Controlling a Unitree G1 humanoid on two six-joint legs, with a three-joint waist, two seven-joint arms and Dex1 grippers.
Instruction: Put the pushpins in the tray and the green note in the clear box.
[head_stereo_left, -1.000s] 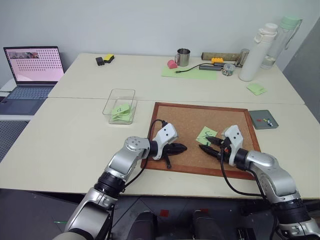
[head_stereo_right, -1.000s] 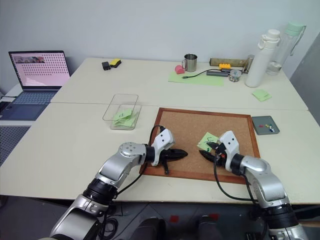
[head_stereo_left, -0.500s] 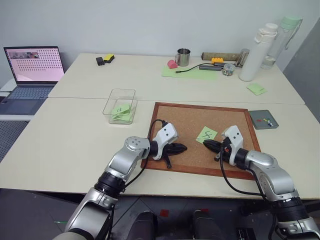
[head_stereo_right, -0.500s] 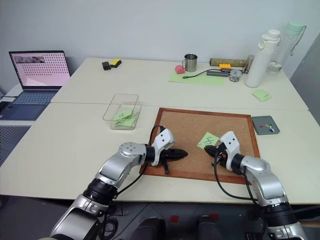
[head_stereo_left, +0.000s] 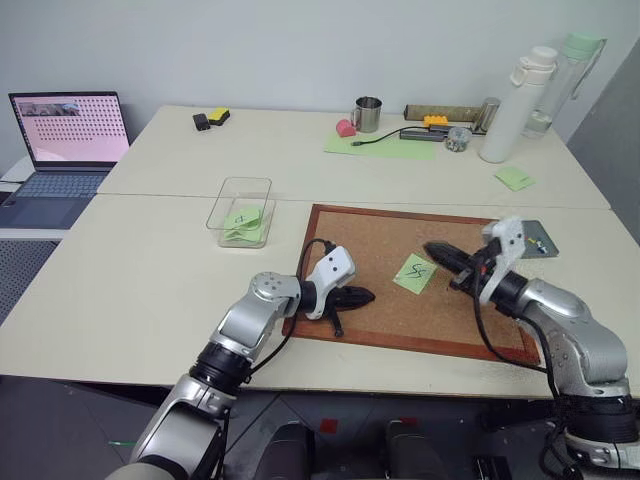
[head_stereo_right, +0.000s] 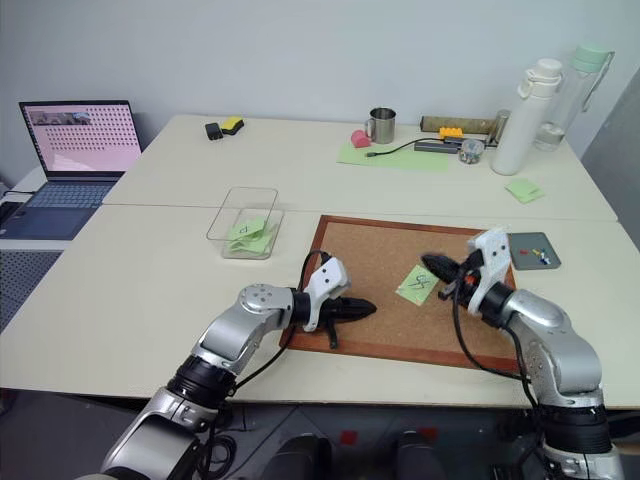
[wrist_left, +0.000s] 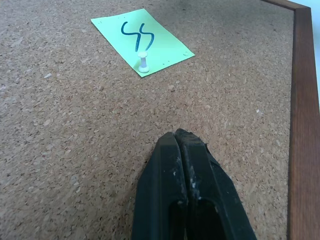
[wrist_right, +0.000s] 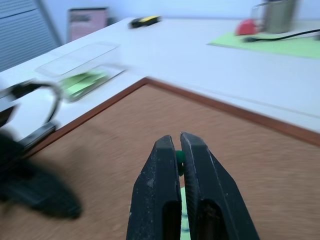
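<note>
Right gripper (wrist_right: 178, 150): clamped on small green pushpin (wrist_right: 179, 158), mostly hidden | Left gripper (wrist_left: 178, 137): closed, empty | green note (wrist_left: 142, 36): white pin (wrist_left: 143, 63) at its 6 o'clock edge | corkboard (head_stereo_left: 372, 240): bare around.

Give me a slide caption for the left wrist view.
Shut left end effector rests over the corkboard, facing the green note held by a white pushpin.

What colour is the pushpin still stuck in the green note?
White. The pushpin stands in the green note, just below the squiggle; the left wrist view shows it best.

Office: desks, laptop (head_stereo_left: 68, 130) (screen lit), corkboard (head_stereo_left: 380, 240).
</note>
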